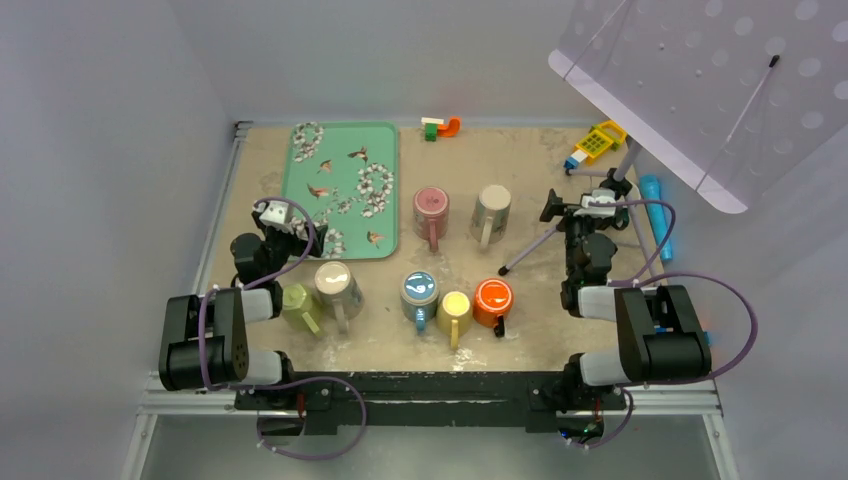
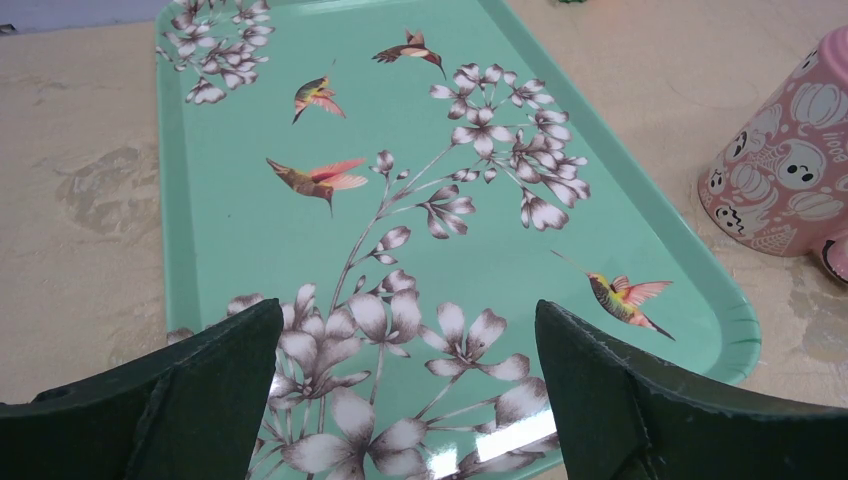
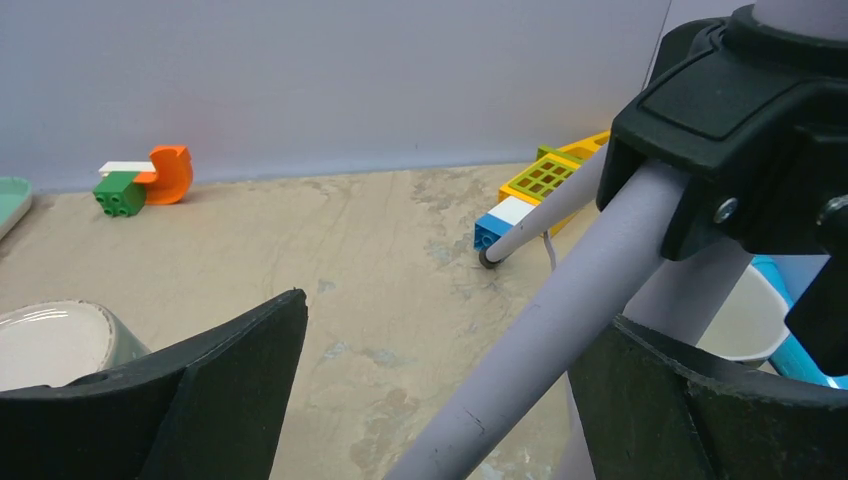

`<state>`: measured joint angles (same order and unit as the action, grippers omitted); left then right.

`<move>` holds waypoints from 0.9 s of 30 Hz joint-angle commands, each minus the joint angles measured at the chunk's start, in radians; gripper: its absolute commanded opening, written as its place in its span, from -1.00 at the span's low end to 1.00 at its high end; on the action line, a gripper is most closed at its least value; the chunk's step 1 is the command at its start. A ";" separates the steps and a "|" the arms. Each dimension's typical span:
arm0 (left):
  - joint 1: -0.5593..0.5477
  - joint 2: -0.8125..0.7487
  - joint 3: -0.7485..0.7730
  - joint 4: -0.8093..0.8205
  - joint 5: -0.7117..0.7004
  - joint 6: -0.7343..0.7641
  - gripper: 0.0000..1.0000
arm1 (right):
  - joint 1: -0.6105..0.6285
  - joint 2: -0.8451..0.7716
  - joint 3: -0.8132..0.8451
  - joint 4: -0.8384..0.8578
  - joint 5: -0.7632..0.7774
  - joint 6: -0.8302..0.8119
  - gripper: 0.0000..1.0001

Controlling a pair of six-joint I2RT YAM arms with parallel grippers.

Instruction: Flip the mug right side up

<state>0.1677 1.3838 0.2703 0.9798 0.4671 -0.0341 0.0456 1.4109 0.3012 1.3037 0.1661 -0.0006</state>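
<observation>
Several mugs stand on the table. A pink patterned mug [image 1: 431, 210] stands mouth down, its print inverted in the left wrist view [image 2: 790, 180]. A grey mug [image 1: 491, 209] stands beside it and shows at the left edge of the right wrist view [image 3: 55, 345]. Nearer me are beige [image 1: 338, 285], green [image 1: 300, 306], blue [image 1: 419, 293], yellow [image 1: 455, 308] and orange [image 1: 493, 300] mugs. My left gripper [image 1: 277, 214] [image 2: 410, 400] is open and empty over the near end of the tray. My right gripper [image 1: 583, 205] [image 3: 440, 400] is open, holding nothing, right of the grey mug.
A green hummingbird tray [image 1: 345, 190] [image 2: 230, 230] lies at the back left. A grey tripod [image 1: 560, 235] stands by my right gripper, one leg [image 3: 560, 330] crossing between its fingers in the wrist view. Toy bricks [image 1: 440, 127] [image 3: 145, 178], a yellow toy [image 1: 598, 142] and a blue tube [image 1: 658, 215] lie behind.
</observation>
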 commanded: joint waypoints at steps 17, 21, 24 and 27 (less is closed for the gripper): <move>-0.004 -0.041 -0.054 0.151 0.012 -0.018 1.00 | -0.001 -0.397 0.114 -0.490 -0.234 0.061 0.96; 0.049 -0.324 -0.027 -0.088 0.110 -0.044 1.00 | -0.001 -0.472 0.076 -0.471 -0.236 0.079 0.96; 0.050 -0.502 0.084 -0.377 0.140 0.084 1.00 | -0.001 -0.501 0.074 -0.477 -0.245 0.082 0.96; 0.049 -0.584 0.320 -0.835 0.222 0.290 0.97 | 0.000 -0.516 0.110 -0.557 -0.258 0.087 0.96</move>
<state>0.2123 0.8917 0.3241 0.6662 0.5602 0.0132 0.0380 0.9375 0.3569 0.7330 -0.0193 0.0750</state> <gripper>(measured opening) 0.997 0.982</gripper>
